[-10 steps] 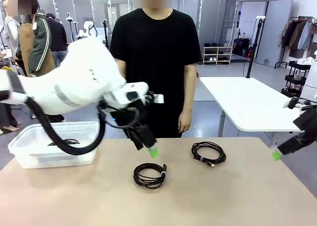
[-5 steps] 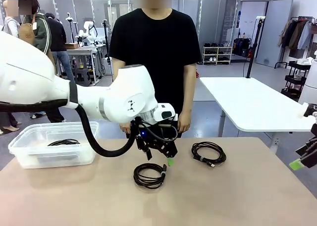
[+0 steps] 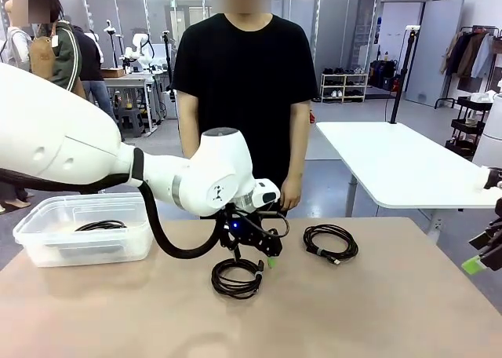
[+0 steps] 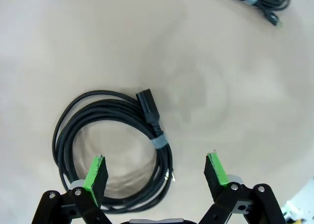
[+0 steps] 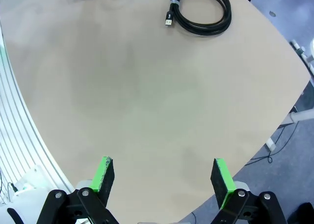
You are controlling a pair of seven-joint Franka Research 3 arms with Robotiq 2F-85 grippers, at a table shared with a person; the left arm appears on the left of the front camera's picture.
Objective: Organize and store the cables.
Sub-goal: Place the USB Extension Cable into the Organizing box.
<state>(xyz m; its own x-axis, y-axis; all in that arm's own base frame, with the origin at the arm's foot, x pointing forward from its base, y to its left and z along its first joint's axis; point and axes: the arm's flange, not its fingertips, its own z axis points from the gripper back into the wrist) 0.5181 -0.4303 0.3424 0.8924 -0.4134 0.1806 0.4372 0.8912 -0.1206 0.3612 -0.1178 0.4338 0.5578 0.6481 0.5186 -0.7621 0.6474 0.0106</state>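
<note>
Our left jaws hang wide open over a coiled cable (image 4: 158, 142) on the desk (image 4: 98, 37). At its two o'clock lies another cable (image 3: 318, 250). Our right jaws are open and empty too.

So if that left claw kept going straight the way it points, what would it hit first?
Probably the nearer coiled cable: the open left gripper hangs above it, with the coil's tied side between its fingers. One finger would land inside the ring, the other on the bare table beside it.
</note>
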